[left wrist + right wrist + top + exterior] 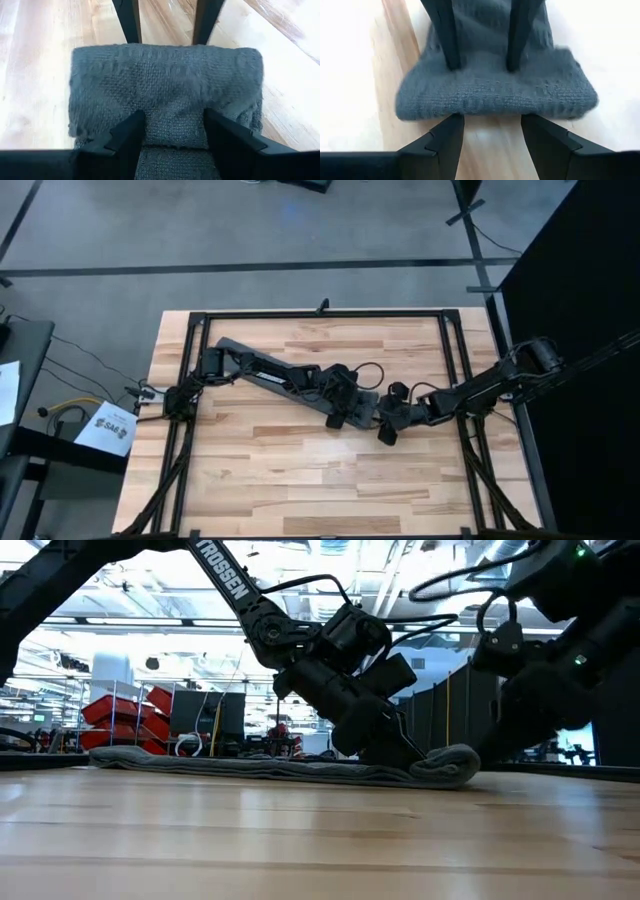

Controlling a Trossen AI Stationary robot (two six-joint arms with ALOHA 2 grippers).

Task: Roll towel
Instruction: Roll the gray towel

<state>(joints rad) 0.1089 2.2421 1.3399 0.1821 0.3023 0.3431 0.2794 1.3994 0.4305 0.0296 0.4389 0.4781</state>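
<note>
The dark grey towel point(238, 352) lies as a long narrow strip on the wooden table, slanting from far left toward the middle. Its middle-of-table end is turned over into a thick roll point(450, 765), which rests on the wood. My left gripper point(172, 125) stands open on the towel just behind that roll. My right gripper point(492, 125) is open at the roll's outer side, facing the left one. In the high view the two grippers point(350, 412) point(388, 430) meet near the table's middle. My left gripper sets its two spread fingertips point(135, 120) down on the towel's top face just behind the rolled end point(165, 70), slanting down from the table's left. The cloth dents a little around them. The towel stays on the table. My right gripper has its spread fingertips point(452, 120) at the lower edge of the roll's outer side point(495, 107), low over the wood and coming from the table's right. Whether they touch it or reach under it, I cannot tell.
A black metal frame point(320, 313) runs around the table top. Bare wood point(320, 480) stretches toward the near edge. A white sheet of paper point(105, 428) lies on a stand beyond the table's left edge.
</note>
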